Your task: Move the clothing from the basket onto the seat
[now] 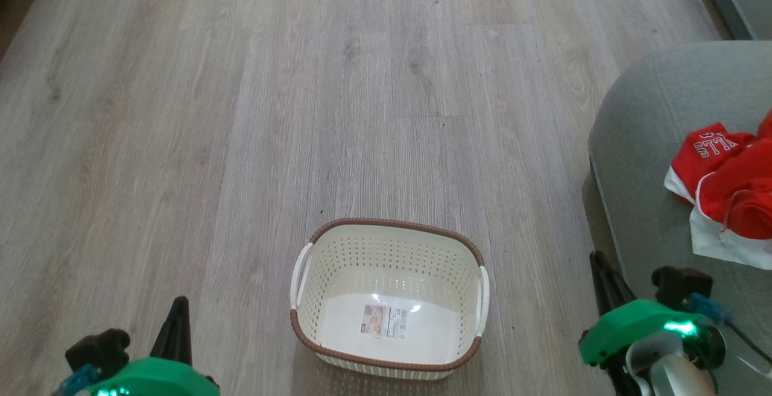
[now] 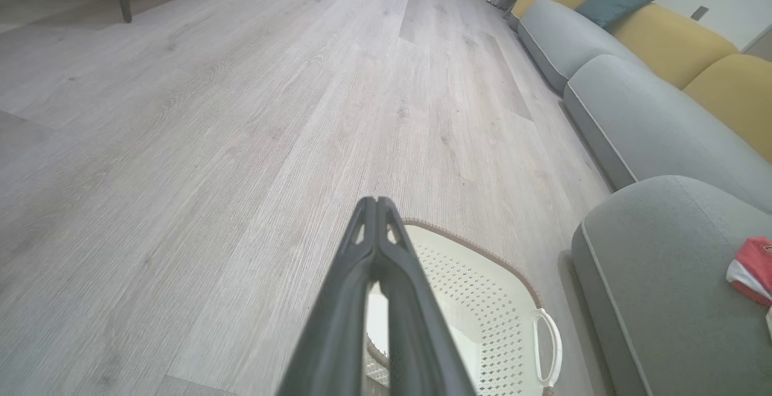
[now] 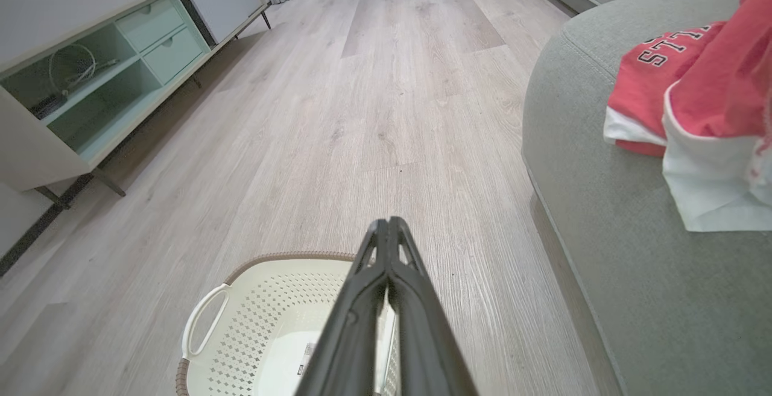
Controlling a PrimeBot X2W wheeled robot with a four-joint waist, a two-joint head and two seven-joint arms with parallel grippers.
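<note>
The basket (image 1: pixel 389 245) stands on the wooden floor (image 1: pixel 301 82), a label (image 1: pixel 384 322) on its bottom. Red clothing (image 1: pixel 733 191) lies heaped on the grey seat (image 1: pixel 639 143). The left gripper (image 1: pixel 179 305) and right gripper (image 1: pixel 599 260) flank the basket, fingers pressed together.

basket (image 1: pixel 392 225): sitting on the floor (image 1: pixel 301 113), front and centre, sticker (image 1: pixel 384 322) on its bottom
seat (image 1: pixel 639 161): off to the right of basket, not touching
clothing (image 1: pixel 733 182): heaped on the seat, well apart from basket
left gripper (image 1: pixel 178 307): left of basket
right gripper (image 1: pixel 598 260): right of basket, at the seat's edge
</note>
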